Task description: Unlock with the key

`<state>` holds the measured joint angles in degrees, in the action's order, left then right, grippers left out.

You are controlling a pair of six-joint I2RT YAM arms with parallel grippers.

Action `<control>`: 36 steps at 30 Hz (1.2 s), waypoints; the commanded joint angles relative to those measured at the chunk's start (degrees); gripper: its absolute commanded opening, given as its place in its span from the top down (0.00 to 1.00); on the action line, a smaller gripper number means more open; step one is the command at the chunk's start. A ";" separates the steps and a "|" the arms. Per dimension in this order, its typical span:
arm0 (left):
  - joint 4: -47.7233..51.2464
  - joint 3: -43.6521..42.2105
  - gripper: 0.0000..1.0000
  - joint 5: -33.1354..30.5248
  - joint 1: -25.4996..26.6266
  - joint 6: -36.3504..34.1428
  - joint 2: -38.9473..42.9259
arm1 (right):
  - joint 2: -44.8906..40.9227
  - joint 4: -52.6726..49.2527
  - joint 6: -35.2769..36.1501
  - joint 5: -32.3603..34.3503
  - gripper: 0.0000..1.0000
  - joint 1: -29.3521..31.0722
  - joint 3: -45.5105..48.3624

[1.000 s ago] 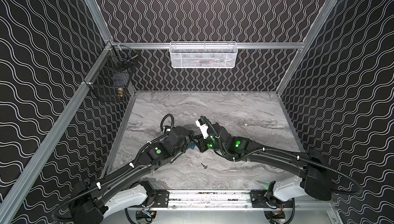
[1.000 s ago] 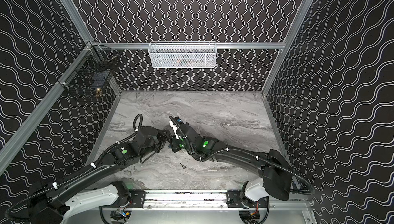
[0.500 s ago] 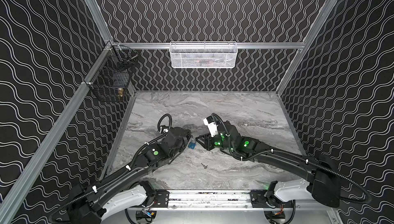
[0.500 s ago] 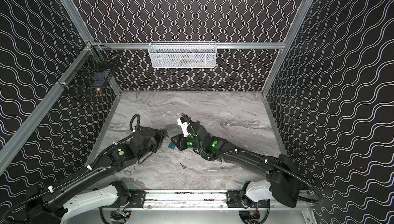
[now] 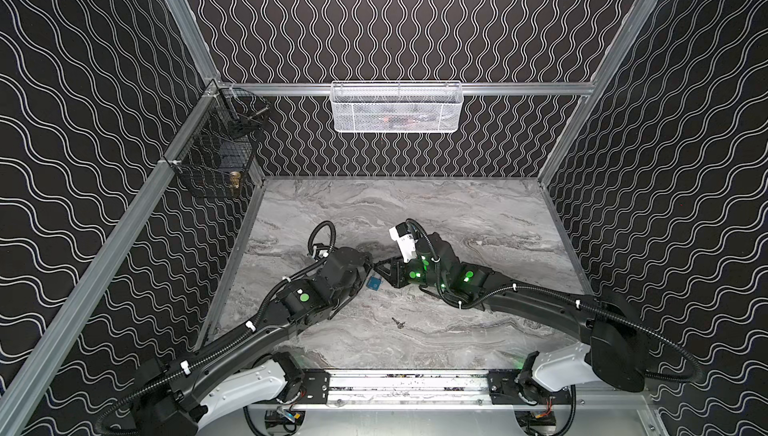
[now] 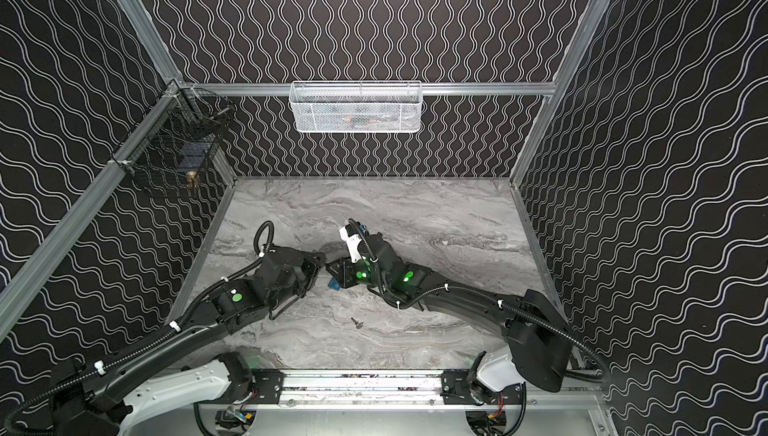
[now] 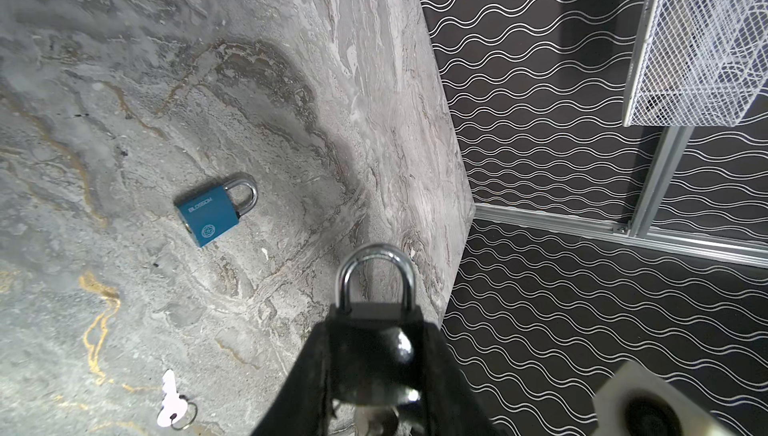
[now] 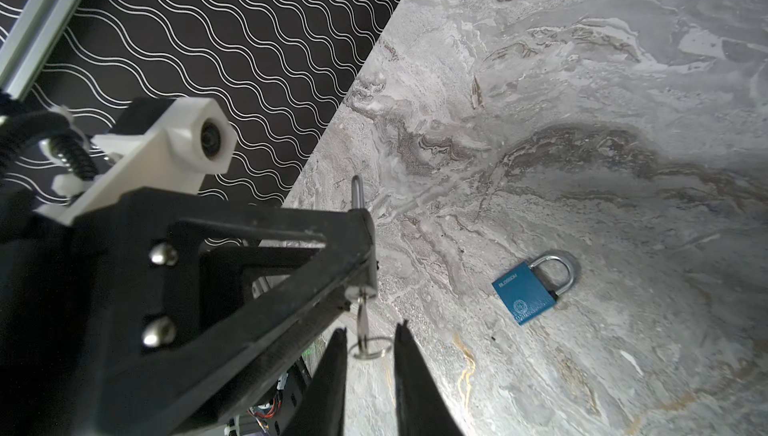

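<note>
Step in hand: gripping the key. The left gripper point(image 7: 376, 328) clamps the black padlock with steel shackle point(image 7: 368, 349) at mid-table. The small silver key point(image 8: 362, 315) appears seated in its keyway. The right gripper point(image 8: 370, 336) has its jaws narrowly apart, straddling the key's wire ring point(image 8: 370, 350) and gripping nothing. Next move: pinch the key head and rotate.

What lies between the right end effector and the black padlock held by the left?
The key hanging from the black padlock, its ring between the right end effector's fingers; the right wrist view shows it.
</note>
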<state>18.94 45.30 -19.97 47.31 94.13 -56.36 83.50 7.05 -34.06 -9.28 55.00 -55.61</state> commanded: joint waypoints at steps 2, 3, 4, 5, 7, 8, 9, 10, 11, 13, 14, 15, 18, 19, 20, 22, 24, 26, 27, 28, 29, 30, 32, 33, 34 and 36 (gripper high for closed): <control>-2.24 0.47 1.00 0.69 -0.11 -1.17 -0.41 | 0.30 3.29 0.00 0.93 0.85 0.02 -0.02; -2.39 0.62 1.00 1.16 -0.11 -1.41 -0.59 | 0.42 3.55 0.14 0.86 0.88 0.05 0.15; -2.62 0.67 1.00 1.83 -0.07 -1.56 -0.83 | 0.44 3.88 0.62 0.53 0.89 0.02 0.15; -2.96 0.67 1.00 2.52 -0.05 -1.55 -1.01 | 0.56 3.99 1.10 0.40 0.92 0.02 -0.01; -3.35 1.12 1.00 3.58 -0.07 -1.99 -1.36 | 0.58 4.39 1.54 0.94 0.97 0.02 0.33; -3.01 1.47 1.00 3.79 -0.08 -2.22 -1.54 | 0.56 4.62 1.70 1.25 0.98 0.02 0.46; -2.90 1.71 1.00 4.03 -0.09 -2.52 -1.67 | 0.57 4.72 2.03 1.49 0.99 0.02 0.42; -3.62 1.64 1.00 4.40 -0.10 -2.88 -1.90 | 0.60 4.75 2.47 1.54 1.00 0.03 0.33; -4.23 1.55 1.00 4.79 -0.07 -3.06 -2.11 | 0.59 4.84 2.67 1.54 1.00 0.06 0.29; -4.77 1.63 1.00 5.40 -0.11 -2.78 -2.26 | 0.62 5.16 3.05 1.85 1.00 0.02 0.24; -5.24 1.80 1.00 5.81 -0.11 -3.04 -2.39 | 0.69 5.20 3.13 2.00 1.00 0.02 0.25; -5.36 2.10 1.00 6.43 -0.11 -3.31 -2.51 | 0.63 5.47 3.20 2.38 1.00 0.02 0.16; -6.99 2.71 1.00 9.33 -0.02 -3.77 -3.05 | 0.43 7.42 2.91 4.23 1.00 0.10 0.29; -8.00 2.91 1.00 10.85 0.05 -3.47 -3.34 | 0.58 8.31 3.15 4.27 1.00 0.24 -0.07; -9.08 3.01 1.00 11.99 0.37 -3.24 -3.64 | 0.68 8.50 3.68 4.75 1.00 0.36 -0.52; -11.31 3.65 1.00 13.30 1.77 -3.41 -4.46 | 1.13 8.81 3.84 5.53 1.00 0.55 -1.05; -12.40 4.43 1.00 14.47 2.37 -3.94 -5.22 | 0.73 9.27 2.56 4.00 1.00 0.22 -0.77; -12.99 4.92 1.00 14.53 2.37 -4.48 -5.60 | -0.36 12.03 0.29 0.63 1.00 -0.50 0.87; -12.45 5.13 1.00 14.07 2.35 -4.48 -5.56 | -1.02 12.09 0.26 0.99 1.00 -0.48 1.37; -12.43 5.23 1.00 13.73 2.39 -4.89 -5.52 | -1.77 10.08 1.07 2.03 1.00 -0.35 1.01; -12.35 5.32 1.00 13.34 2.29 -5.18 -5.37 | -2.08 7.78 2.05 3.51 1.00 -0.13 0.54; -12.26 5.46 1.00 12.65 2.26 -5.65 -5.19 | -2.18 6.53 2.20 4.65 1.00 -0.16 0.64; -11.14 5.83 1.00 10.63 2.20 -6.58 -4.93 | -2.94 7.45 1.87 4.74 1.00 -0.56 2.53; -10.14 6.10 1.00 9.78 1.97 -6.81 -4.83 | -3.58 7.96 2.68 4.15 0.99 -0.61 3.13; -9.61 6.19 1.00 8.96 1.77 -7.15 -4.66 | -4.19 7.21 3.74 4.14 0.95 -0.39 3.08; -8.83 6.21 1.00 6.97 1.56 -7.67 -4.29 | -4.62 5.04 4.87 4.70 0.90 0.02 2.75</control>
<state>16.21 50.48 -17.74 48.71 88.12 -61.28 79.44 10.37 -31.35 -3.73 54.50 -52.86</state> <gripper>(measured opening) 0.329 0.071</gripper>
